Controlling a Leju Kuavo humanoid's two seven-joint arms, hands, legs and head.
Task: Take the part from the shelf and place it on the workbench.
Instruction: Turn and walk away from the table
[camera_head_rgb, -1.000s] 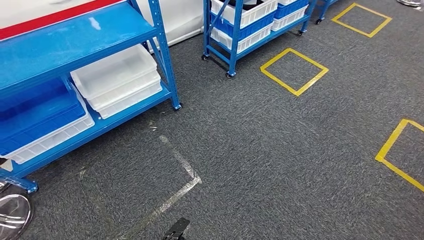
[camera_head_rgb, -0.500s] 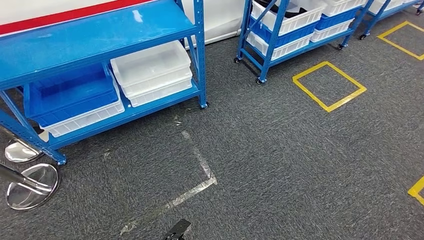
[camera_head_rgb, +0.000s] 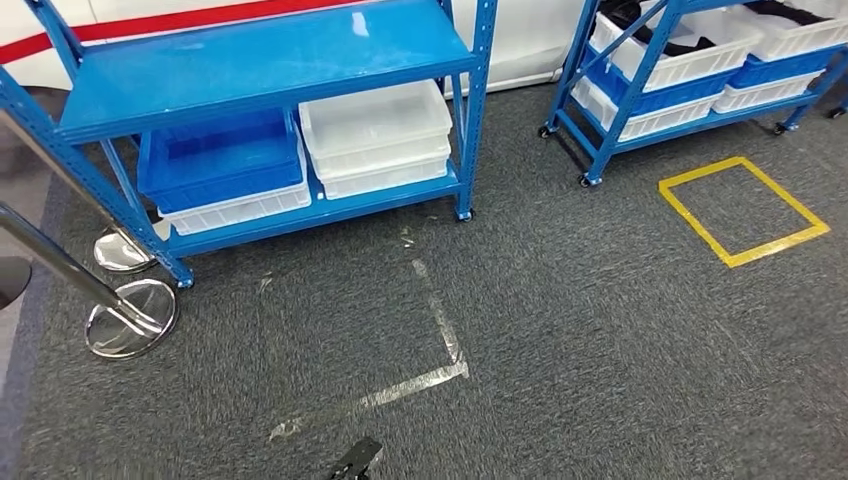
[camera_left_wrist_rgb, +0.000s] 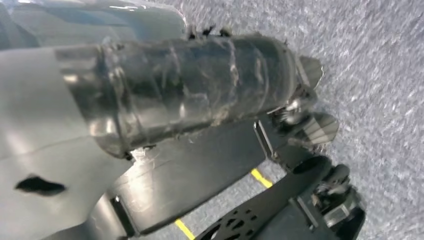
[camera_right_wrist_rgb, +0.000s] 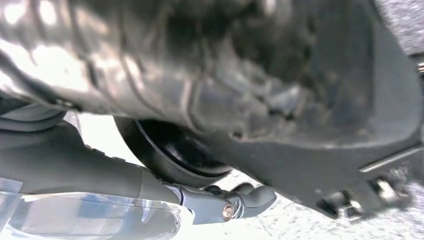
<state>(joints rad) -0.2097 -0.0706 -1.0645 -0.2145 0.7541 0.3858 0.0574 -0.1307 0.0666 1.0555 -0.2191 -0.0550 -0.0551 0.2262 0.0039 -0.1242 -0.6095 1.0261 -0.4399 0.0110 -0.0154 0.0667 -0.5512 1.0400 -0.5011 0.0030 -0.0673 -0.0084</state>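
**Part hard to pick out among shelf bins**

Part cannot be told for sure: you see dark items (camera_head_rgb: 640, 15), cut off at the frame's top, in white bins on the right-hand shelf (camera_head_rgb: 610, 110). The nearer blue shelf (camera_head_rgb: 270, 65) stands to its left. In the blurred, dark wrist views you cannot tell whether either hand is released or clenched.

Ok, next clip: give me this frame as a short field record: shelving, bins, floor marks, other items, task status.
near shelf: blue rack, top level bare
near shelf, lower level: blue bin stacked on a white one, beside stacked white bins
second shelf: blue wheeled rack holding white and blue bins, dark contents in the top ones
floor: grey carpet, yellow tape square, worn silver tape corner
other: chrome stanchion bases
hands: state not readable in the wrist views
task status: no part seen in hand yet
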